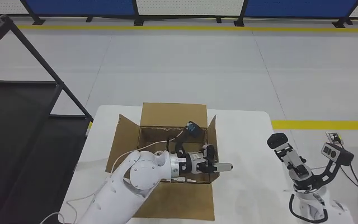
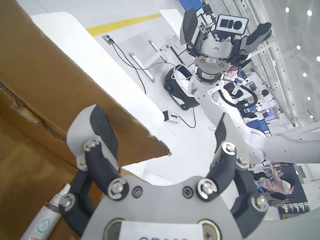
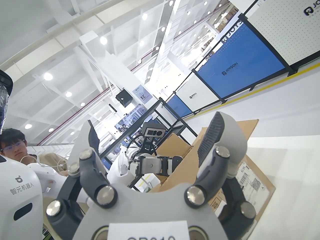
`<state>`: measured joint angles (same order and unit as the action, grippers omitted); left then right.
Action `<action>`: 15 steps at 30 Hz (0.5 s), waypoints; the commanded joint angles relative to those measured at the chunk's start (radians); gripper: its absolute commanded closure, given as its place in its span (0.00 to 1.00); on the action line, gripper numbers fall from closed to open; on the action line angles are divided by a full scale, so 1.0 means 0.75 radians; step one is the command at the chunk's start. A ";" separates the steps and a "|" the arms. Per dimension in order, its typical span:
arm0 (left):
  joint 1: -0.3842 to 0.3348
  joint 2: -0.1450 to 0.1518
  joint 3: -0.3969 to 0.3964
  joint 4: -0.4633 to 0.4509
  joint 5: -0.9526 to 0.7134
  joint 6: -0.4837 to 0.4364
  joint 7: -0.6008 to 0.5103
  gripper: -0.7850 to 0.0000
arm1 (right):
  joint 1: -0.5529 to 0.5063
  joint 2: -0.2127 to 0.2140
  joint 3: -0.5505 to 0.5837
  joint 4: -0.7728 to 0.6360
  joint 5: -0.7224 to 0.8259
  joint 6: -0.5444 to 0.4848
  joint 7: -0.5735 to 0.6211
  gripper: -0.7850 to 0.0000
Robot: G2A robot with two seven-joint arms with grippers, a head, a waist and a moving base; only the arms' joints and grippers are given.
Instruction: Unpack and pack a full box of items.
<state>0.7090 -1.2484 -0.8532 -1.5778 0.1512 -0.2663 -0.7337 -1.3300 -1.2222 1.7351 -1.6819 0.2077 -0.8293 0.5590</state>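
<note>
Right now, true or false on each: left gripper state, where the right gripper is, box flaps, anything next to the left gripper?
1. The left gripper is open and holds nothing. True.
2. The right gripper is down inside the box. False: it is raised beyond the edge of the table, apart from the box, with its fingers spread.
3. The box flaps are shut. False: the flaps are folded outward and the top is open.
4. A white spray bottle shows beside the left gripper, against the cardboard. True.
</note>
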 commanded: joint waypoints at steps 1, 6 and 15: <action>0.000 0.000 0.000 0.000 0.000 0.000 0.000 0.00 | 0.000 0.000 0.000 0.000 0.000 0.000 0.000 0.00; 0.014 0.000 -0.005 0.023 0.016 0.033 0.028 0.00 | 0.000 0.000 -0.006 -0.009 0.004 0.028 -0.023 0.00; -0.145 -0.083 0.163 0.240 -0.051 0.084 0.031 0.00 | -0.005 0.007 0.049 0.035 0.101 -0.036 -0.107 0.00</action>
<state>0.6177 -1.3009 -0.7510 -1.4254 0.1219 -0.2060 -0.7122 -1.3297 -1.2182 1.7653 -1.6589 0.2776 -0.8502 0.4793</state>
